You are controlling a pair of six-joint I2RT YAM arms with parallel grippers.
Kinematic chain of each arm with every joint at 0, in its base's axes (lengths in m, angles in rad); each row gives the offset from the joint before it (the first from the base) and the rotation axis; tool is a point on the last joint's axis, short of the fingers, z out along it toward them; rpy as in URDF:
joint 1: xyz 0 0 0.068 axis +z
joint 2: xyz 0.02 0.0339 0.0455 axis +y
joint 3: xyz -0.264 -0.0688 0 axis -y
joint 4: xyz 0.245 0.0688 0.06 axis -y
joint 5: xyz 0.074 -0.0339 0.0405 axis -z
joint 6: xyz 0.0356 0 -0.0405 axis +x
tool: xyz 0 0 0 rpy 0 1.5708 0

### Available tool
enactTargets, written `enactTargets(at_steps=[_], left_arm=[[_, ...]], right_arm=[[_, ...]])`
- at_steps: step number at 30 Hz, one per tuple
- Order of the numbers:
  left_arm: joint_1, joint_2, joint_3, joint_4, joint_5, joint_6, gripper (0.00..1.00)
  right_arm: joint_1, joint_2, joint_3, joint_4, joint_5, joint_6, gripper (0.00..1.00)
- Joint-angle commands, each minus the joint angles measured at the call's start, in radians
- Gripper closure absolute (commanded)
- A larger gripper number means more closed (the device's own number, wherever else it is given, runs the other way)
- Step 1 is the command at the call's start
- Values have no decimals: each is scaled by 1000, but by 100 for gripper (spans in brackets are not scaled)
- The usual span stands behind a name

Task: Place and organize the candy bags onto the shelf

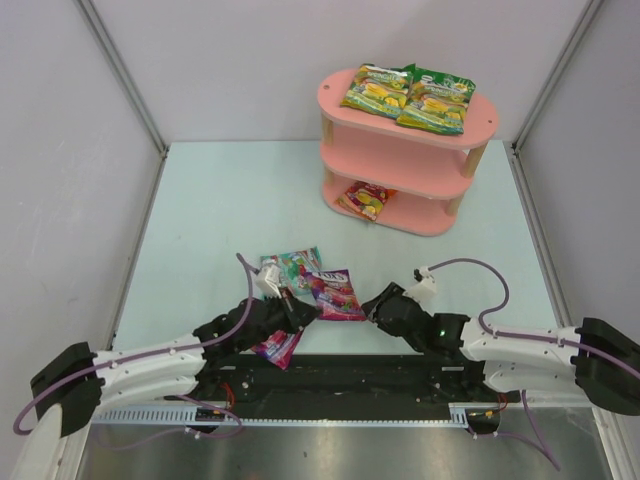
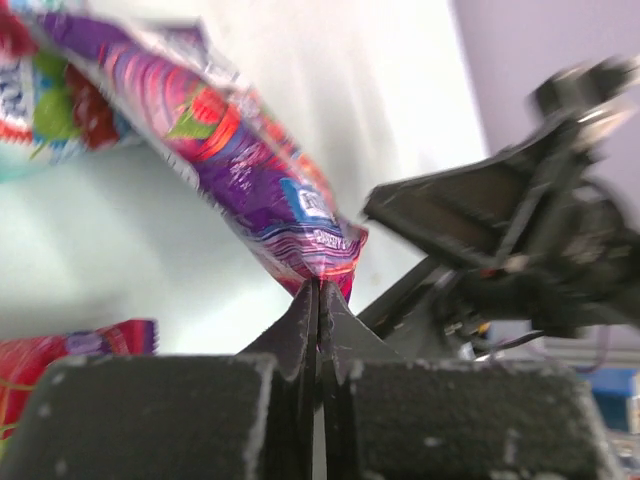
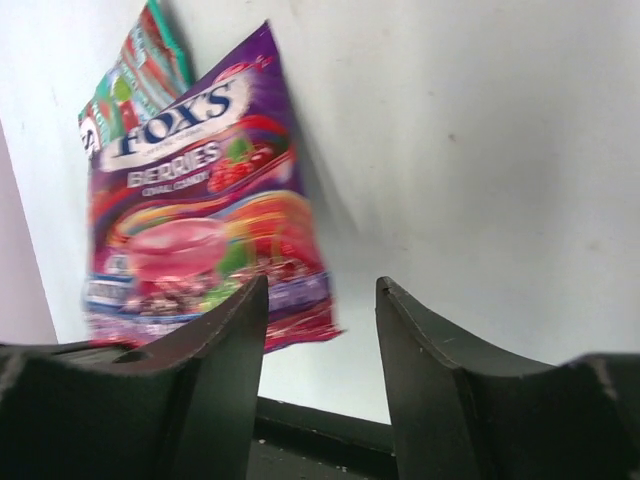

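The bench is a pale mint sheet, matte and faintly scuffed. It is boxed in by plain grey-white walls, with slanting metal posts at the back corners. A black plate runs along its near edge.

At the far right stands the pink shelf. Two green-yellow bags lie side by side on its top board, and an orange-red bag lies on the lowest.

Near the arms, the purple bag overlaps the teal bag. The magenta bag lies by the left arm, across the plate's edge.

The left fingers are pressed together on the purple bag's lower corner — its foil crumples just above them. The right fingers stand apart, holding nothing, just beside that bag's right edge. The bag no longer lies flat on the bench.
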Motion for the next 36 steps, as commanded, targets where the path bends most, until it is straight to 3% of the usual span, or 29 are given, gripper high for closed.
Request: enactTargets(at_steps=[1, 11, 22, 28, 36], left_arm=[[22, -92, -2, 22, -19, -68, 100], [28, -114, -42, 34, -3, -94, 100], [28, -86, -52, 85, 6, -104, 100], [28, -100, -43, 86, 4, -107, 100], [30, -91, -48, 103, 17, -113, 100]], right_arm=[[-20, -35, -53, 32, -10, 56, 46], [-57, -13, -228, 500, -95, 75, 43], [-62, 57, -207, 563, -167, 135, 40], [-25, 73, -193, 505, -124, 174, 40], [-25, 99, -188, 594, -127, 171, 40]])
